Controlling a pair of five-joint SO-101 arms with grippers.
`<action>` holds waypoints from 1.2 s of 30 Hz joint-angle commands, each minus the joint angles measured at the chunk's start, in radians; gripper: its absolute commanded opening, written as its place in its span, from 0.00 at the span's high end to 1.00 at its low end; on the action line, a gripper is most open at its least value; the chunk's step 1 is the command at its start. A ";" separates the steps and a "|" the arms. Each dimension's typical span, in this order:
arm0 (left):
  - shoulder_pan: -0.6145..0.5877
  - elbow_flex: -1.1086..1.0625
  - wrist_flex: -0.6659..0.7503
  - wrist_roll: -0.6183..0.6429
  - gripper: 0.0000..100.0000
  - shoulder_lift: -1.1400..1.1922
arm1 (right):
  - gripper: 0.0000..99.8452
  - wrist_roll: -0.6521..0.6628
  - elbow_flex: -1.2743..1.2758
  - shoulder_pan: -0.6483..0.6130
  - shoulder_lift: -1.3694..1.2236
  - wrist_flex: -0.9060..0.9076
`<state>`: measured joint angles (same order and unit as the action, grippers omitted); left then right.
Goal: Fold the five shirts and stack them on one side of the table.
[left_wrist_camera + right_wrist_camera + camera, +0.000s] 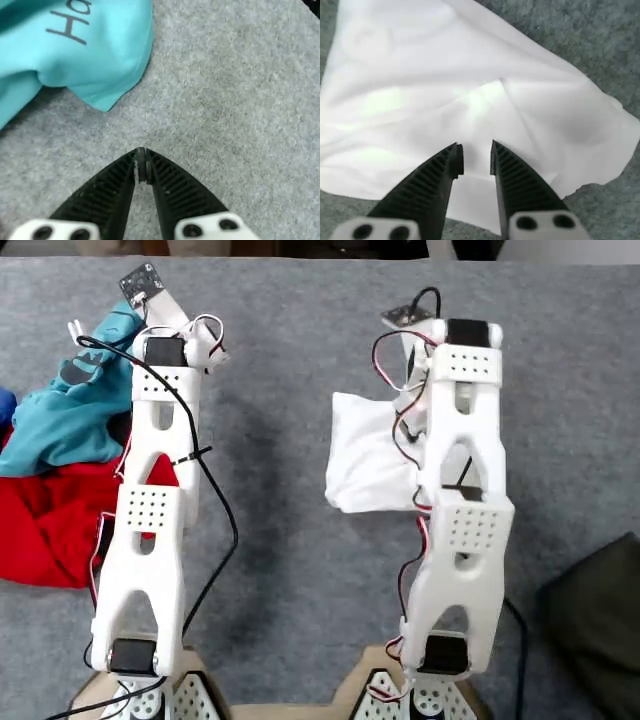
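A crumpled teal shirt (75,405) with dark print lies at the table's far left and partly covers a red shirt (50,525). In the left wrist view, the teal shirt (75,45) is just ahead of my left gripper (141,165), which is shut on nothing with its tips over bare grey felt. A white shirt (368,455) lies folded near the table's middle. My right gripper (476,159) hovers over the white shirt (445,85) with its fingers a little apart and cloth showing in the gap.
A dark shirt (595,610) lies at the right front edge. A scrap of blue cloth (5,405) peeks in at the far left edge. Grey felt table (280,570) lies bare between the two arms and along the back.
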<state>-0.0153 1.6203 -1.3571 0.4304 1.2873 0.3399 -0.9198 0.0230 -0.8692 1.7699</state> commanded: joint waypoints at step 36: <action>-0.002 0.034 0.054 -0.012 0.98 0.016 | 0.99 0.026 -0.404 0.027 -0.211 0.012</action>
<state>-0.0153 1.6203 -1.3218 0.4227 1.3226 0.3629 -1.2712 0.0261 -1.1469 1.7699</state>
